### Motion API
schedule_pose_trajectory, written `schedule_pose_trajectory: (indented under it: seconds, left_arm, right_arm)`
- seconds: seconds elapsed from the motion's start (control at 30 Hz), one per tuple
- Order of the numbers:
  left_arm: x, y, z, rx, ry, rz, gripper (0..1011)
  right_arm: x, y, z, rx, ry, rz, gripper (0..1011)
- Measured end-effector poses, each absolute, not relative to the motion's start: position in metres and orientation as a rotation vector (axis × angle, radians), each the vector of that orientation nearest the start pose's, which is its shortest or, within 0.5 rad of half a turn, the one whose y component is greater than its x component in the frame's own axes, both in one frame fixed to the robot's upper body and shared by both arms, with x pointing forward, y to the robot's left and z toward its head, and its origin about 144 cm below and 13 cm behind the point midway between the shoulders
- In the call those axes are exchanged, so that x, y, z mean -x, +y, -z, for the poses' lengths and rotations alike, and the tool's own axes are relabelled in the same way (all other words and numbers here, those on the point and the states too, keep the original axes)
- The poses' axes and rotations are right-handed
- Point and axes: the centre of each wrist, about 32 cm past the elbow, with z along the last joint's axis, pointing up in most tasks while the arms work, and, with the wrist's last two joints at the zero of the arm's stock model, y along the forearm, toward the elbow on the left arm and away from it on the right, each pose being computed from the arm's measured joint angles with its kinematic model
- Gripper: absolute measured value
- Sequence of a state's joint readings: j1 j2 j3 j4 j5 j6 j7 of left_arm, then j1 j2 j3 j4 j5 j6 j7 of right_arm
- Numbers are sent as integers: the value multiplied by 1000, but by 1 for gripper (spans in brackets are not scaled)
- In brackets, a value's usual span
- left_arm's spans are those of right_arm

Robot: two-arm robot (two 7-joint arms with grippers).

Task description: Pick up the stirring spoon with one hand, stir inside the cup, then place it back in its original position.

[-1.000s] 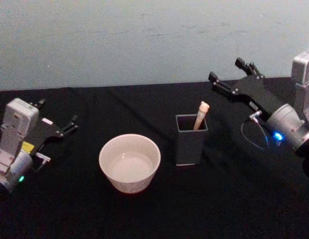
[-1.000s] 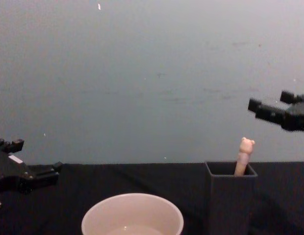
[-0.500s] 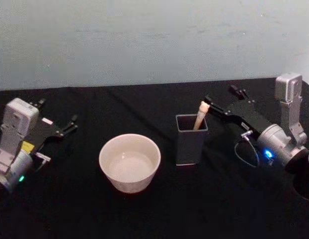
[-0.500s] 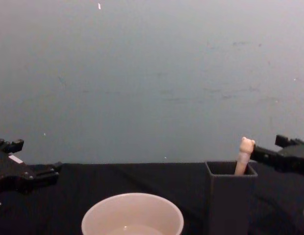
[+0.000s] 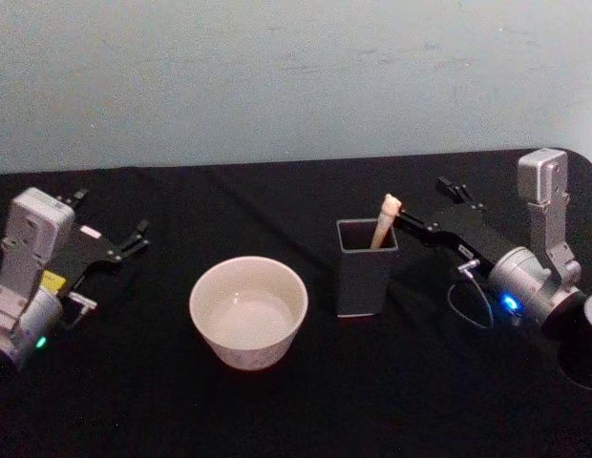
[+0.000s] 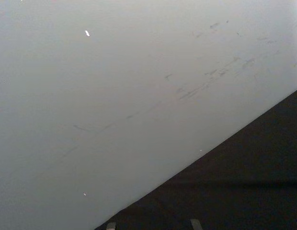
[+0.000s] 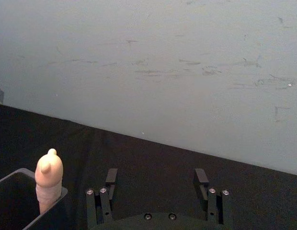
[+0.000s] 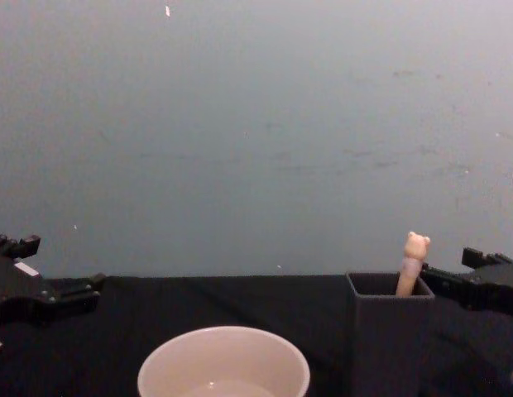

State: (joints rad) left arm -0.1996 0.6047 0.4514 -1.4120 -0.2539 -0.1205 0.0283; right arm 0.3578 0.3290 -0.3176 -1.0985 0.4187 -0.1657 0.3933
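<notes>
The stirring spoon (image 5: 384, 220) stands in the dark grey square holder (image 5: 366, 275), its original position; its bear-topped peach handle (image 8: 414, 252) sticks out and its bowl is hidden inside. The cream cup (image 5: 248, 310) sits left of the holder, also seen low in the chest view (image 8: 223, 364). My right gripper (image 5: 422, 202) is open, just right of the spoon handle at about its height, not touching it. In the right wrist view the open gripper (image 7: 155, 178) points past the spoon (image 7: 48, 173) and holder (image 7: 17, 191). My left gripper (image 5: 113, 212) rests open at the far left.
A black cloth (image 5: 277, 410) covers the table, and a pale grey-blue wall (image 5: 277, 76) stands behind it. The right gripper (image 8: 449, 266) and left gripper (image 8: 62, 263) show at the chest view's edges.
The right gripper has come down and moved left, from high at the right to beside the spoon handle. The left arm, cup, holder and spoon have not moved.
</notes>
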Motion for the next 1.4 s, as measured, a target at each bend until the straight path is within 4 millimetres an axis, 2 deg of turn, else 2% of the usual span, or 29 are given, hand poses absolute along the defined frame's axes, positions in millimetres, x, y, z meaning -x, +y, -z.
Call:
schedule_pose_trajectory:
  seconds: [1.4]
  left_arm:
    - [-489, 310, -1140, -304, -285, -1248, 1001]
  right_arm:
    - [-546, -285, -1120, 8, 24, 1061, 1002]
